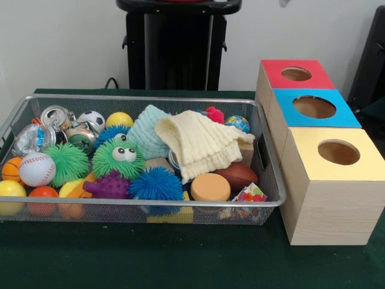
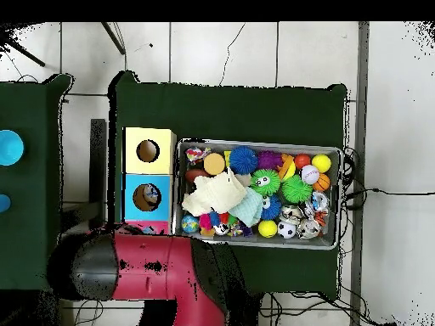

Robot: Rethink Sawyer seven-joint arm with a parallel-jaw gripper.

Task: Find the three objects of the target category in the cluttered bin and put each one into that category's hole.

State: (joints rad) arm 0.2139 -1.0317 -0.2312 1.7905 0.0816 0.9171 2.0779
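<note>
Cluttered bin (image 1: 144, 97) (image 2: 255, 143) and three sorting boxes with the arm (image 2: 144, 267) drawn back. The pincer shows in neither view, so its opening cannot be told, and places cannot be fixed from it; they are given from the arm instead. The front view shows only the pedestal (image 1: 177, 48). The overhead view alone shows the red arm link, lying outside the bin along its robot-side rim and covering most of the red box (image 1: 295, 73), which the front view shows whole beside the blue box (image 1: 313, 107) and yellow box (image 1: 334, 180). One crumpled clear bottle (image 1: 33, 138), probably also the pale shape in the overhead view (image 2: 317, 204), lies in the bin corner at the end away from the boxes, touching a shiny can (image 1: 55, 114). Another bottle is partly in view, held by the pincer above the red box; the third is not evident and may lie under the cream cloth (image 1: 201, 144) (image 2: 212, 193) or the teal knit (image 1: 147, 129). Likely faults: grasping a can in place of the bottle, since both glint and touch; crushing or slipping off the thin wall; snagging a cloth during the search.
</note>
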